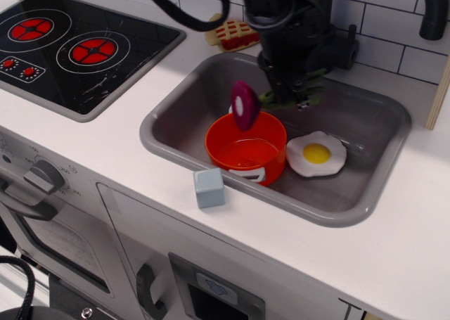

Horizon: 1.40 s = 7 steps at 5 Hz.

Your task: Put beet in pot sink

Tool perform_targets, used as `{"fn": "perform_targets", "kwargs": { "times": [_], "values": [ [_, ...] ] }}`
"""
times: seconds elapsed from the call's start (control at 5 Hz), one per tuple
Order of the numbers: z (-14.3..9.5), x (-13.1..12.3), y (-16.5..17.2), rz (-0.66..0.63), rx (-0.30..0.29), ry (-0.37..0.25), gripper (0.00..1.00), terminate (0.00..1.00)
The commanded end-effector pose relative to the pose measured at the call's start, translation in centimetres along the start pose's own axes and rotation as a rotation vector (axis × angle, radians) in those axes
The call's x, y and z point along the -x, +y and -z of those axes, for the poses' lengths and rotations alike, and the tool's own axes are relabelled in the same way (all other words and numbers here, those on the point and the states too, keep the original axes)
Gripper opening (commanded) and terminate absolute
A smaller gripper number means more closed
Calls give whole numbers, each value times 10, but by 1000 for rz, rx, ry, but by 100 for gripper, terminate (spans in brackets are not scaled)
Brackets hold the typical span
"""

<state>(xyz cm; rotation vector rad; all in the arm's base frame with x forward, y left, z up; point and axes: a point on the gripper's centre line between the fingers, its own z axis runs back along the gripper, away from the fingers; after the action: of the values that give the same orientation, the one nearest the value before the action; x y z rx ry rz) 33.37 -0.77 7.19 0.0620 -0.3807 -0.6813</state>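
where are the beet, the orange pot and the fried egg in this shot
beet (245,105), main camera view, on the magenta bulb
orange pot (242,155), main camera view, on the inside floor
fried egg (317,152), main camera view, on the yellow yolk

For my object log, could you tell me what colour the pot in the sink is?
Bright orange: the pot shows clearly in the observation.image view.
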Motion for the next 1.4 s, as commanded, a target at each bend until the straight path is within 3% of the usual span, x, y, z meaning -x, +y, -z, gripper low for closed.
{"fn": "perform_targets", "kwargs": {
  "times": [0.0,0.2,0.4,0.8,1.2],
  "values": [
    [-1,12,11,-43,-41,-94,0,0],
    [0,9,9,-99,-35,-88,100,0],
    [-10,6,14,-140,-53,-74,100,0],
    [-29,9,23,-184,-25,-88,100,0],
    [-29,9,23,-184,-25,-88,100,0]
  ]
}}
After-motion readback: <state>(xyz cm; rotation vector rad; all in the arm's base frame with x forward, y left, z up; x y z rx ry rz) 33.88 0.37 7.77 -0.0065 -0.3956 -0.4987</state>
